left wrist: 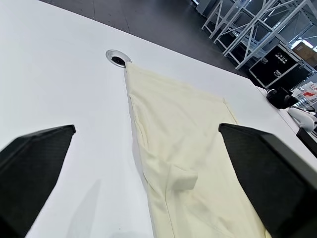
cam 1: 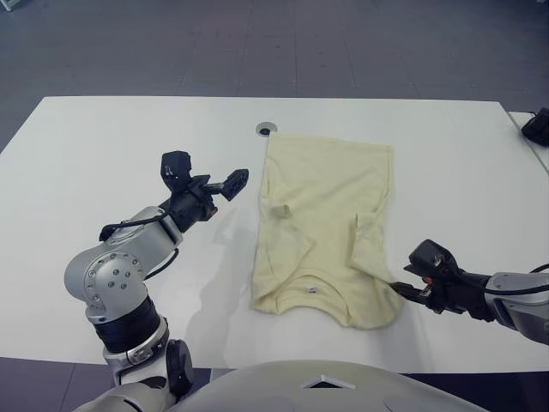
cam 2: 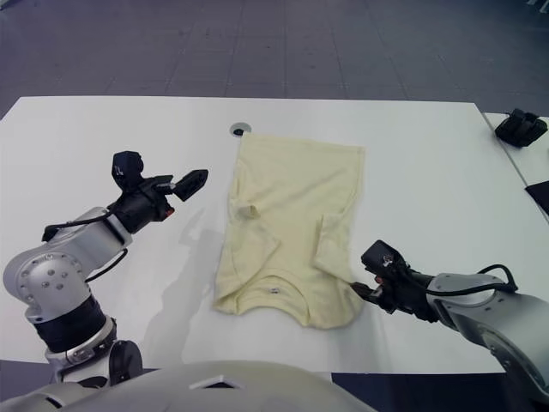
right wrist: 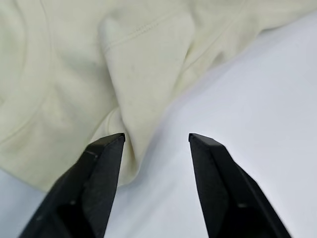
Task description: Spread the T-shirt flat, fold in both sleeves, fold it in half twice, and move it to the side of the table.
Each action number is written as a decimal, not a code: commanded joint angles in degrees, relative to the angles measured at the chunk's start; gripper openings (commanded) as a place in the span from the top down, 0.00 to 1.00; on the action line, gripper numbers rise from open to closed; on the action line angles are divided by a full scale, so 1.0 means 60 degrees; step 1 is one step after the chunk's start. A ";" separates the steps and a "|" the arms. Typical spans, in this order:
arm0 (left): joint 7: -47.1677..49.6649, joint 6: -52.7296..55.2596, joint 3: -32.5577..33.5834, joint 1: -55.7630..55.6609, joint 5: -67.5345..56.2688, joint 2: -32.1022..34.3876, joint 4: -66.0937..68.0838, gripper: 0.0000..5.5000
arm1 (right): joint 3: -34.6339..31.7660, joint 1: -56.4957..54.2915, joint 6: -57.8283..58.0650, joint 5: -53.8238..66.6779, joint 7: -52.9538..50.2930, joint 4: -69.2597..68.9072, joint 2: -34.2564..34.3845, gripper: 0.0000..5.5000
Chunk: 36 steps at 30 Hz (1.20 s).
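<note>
Well, on my left the left gripper (cam 1: 219,184) hangs above the bare white table (cam 1: 103,146), just beside the T-shirt's (cam 1: 326,197) long left edge, with its fingers spread wide and nothing in them. I judge it is parked there clear of the cloth, ready for that edge when the halving fold comes.

The pale yellow T-shirt lies mid-table. Its hem is at the far side, one corner touching the round cable grommet (cam 1: 267,129), and its collar (cam 1: 313,289) is nearest me. Both sleeves look turned inward over the body, so I take the sleeve step as done and no half-fold as begun.

On my right the right gripper (cam 1: 403,289) sits low at the near right shoulder corner, open and not yet pinching. That placement suits lifting the corner.

The head views give me the whole layout but not the contact. The right wrist view shows one fingertip (right wrist: 106,148) over the fabric's rim and the other over plain table. The left wrist view adds the small folded sleeve (left wrist: 181,176) standing slightly proud, which may catch during the fold.
</note>
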 commanded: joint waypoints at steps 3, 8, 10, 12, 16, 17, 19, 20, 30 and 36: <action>0.0015 -0.0019 -0.0070 -0.0097 -0.0012 0.0131 0.0038 0.02 | -0.0038 0.0399 -0.0006 -0.0329 0.0205 -0.0168 0.0052 0.76; 0.0030 0.0001 -0.0060 -0.0075 -0.0023 0.0128 0.0012 0.02 | -0.0165 0.0760 -0.0186 -0.0552 0.0413 -0.0180 0.0073 0.91; 0.0032 0.0009 -0.0058 -0.0074 -0.0022 0.0132 0.0012 0.02 | -0.0190 0.0878 -0.0267 -0.0663 0.0500 -0.0167 0.0092 0.96; 0.0028 0.0022 -0.0080 -0.0109 -0.0018 0.0137 0.0040 0.02 | -0.0267 0.1039 -0.0334 -0.0776 0.0567 -0.0170 0.0142 1.00; 0.0014 0.0039 -0.0109 -0.0156 -0.0016 0.0154 0.0091 0.02 | -0.0329 0.1232 -0.0488 -0.0995 0.0672 -0.0128 0.0248 1.00; 0.0015 0.0040 -0.0108 -0.0155 -0.0017 0.0158 0.0092 0.02 | -0.0311 0.1240 -0.0526 -0.1051 0.0707 -0.0111 0.0265 1.00; 0.0007 0.0036 -0.0120 -0.0148 -0.0018 0.0170 0.0101 0.02 | -0.0253 0.1230 -0.0568 -0.1125 0.0754 -0.0104 0.0322 1.00; 0.0000 0.0033 -0.0129 -0.0144 -0.0018 0.0176 0.0107 0.02 | -0.0215 0.1200 -0.0563 -0.1128 0.0759 -0.0114 0.0372 1.00; 0.0032 -0.0061 -0.0189 -0.0087 0.0007 0.0109 0.0123 0.02 | -0.0063 0.0417 -0.0137 -0.0909 0.0867 -0.0556 0.0657 1.00; 0.0064 -0.0097 -0.0220 -0.0059 0.0011 0.0067 0.0088 0.02 | -0.0356 0.0123 0.0513 -0.0088 0.1043 -0.1106 0.0969 1.00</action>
